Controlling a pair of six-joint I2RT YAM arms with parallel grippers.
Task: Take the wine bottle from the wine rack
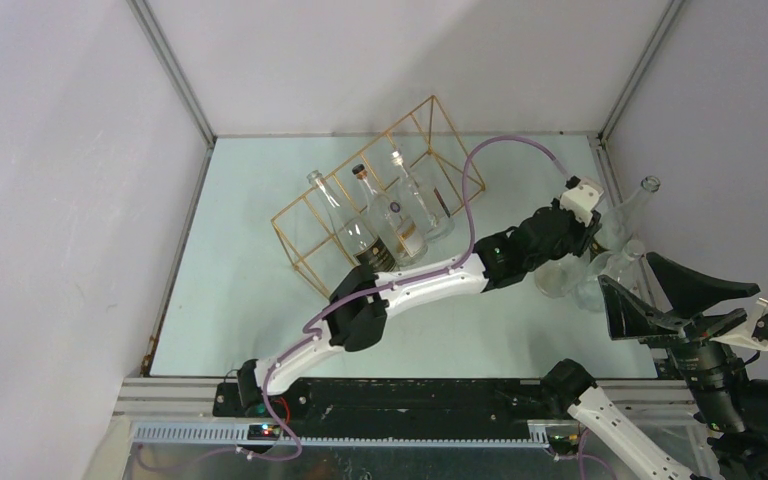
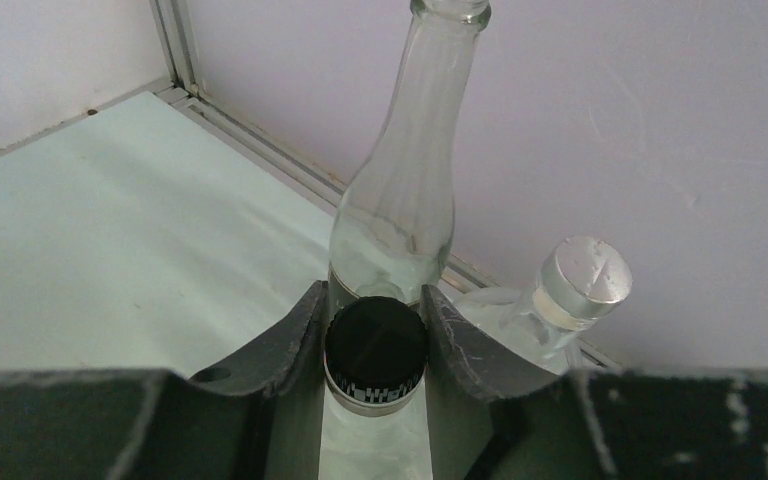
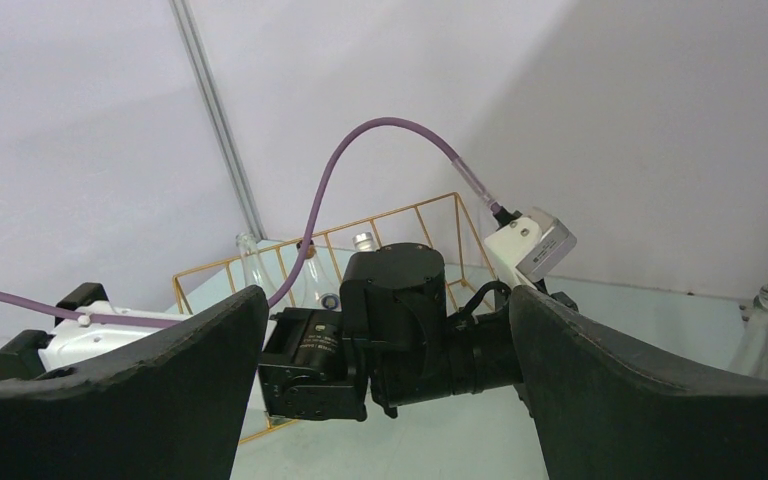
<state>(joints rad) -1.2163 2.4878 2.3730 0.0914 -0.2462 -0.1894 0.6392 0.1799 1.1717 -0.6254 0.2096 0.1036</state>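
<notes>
The gold wire wine rack (image 1: 350,158) stands at the back middle with three clear bottles (image 1: 372,225) lying in it; it also shows in the right wrist view (image 3: 400,211). My left gripper (image 1: 600,238) reaches far right, near the right wall. In the left wrist view it (image 2: 373,297) is shut on the black-capped neck of a clear wine bottle (image 2: 375,350), whose body (image 1: 558,277) stands on the table. My right gripper (image 1: 660,295) is open and empty at the right front, and the left arm's wrist shows between its fingers (image 3: 210,350).
Two more clear bottles stand by the right wall, just beyond the held one: an uncapped tall one (image 2: 400,200) (image 1: 645,195) and a silver-capped one (image 2: 580,280). The purple cable (image 1: 480,160) arcs over the table. The enclosure walls are close on the right.
</notes>
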